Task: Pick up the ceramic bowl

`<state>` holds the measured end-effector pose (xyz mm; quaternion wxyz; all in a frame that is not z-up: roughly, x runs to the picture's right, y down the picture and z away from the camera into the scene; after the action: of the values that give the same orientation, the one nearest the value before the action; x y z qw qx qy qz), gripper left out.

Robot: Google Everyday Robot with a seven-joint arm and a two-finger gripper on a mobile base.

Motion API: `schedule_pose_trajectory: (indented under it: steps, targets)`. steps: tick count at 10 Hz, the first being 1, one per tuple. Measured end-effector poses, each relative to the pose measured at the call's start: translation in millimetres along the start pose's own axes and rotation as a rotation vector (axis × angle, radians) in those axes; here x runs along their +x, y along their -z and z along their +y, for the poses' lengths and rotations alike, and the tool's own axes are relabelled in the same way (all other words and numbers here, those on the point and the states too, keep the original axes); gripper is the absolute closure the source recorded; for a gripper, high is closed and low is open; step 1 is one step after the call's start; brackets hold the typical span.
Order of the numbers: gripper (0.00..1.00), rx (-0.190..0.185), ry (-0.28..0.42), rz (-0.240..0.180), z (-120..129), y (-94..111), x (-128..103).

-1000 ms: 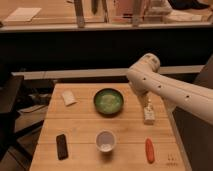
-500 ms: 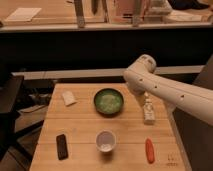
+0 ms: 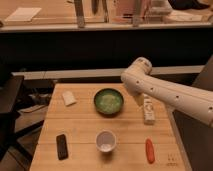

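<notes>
Camera view: we're looking down at a wooden table that is filling the lower centre of the frame. The ceramic bowl is sitting upright on it, in the upper middle of the tabletop, approx. at the centre of the frame. It's showing a dark green rim and a lighter speckled inside, and it is resting on the wood, not lifted.

The robot arm, white w/ small dark dots, is extending in from the right edge. It's ending in a rounded end at centre right, just up and to the right of the bowl and apart from its rim. The gripper is partly showing, as a pale tip just below that rounded end. The rest is probably hiding behind that end, so we're not able to tell how far open it is or whether it's holding anything.

Other items on the table:
- A white box is lying lengthwise to the right of the bowl, w/ its top end partly covered by the arm.
- A small white cup-like bowl is standing below the ceramic bowl, at lower centre.
- A dark rectangular obj. is lying at lower left.
- A pale flat piece is lying at the upper left of the table, left of the bowl.
- A red-orange elongated item is lying at lower right, below the box.

All of these are lying apart from one another and from the ceramic bowl.
</notes>
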<state>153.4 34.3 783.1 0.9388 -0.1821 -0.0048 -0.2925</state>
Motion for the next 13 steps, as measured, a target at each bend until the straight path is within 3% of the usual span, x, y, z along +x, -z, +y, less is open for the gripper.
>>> schedule_pose_trajectory:
  steps: [13]
  targets:
    - [0.20,0.046,0.193,-0.013,-10,-56,-25]
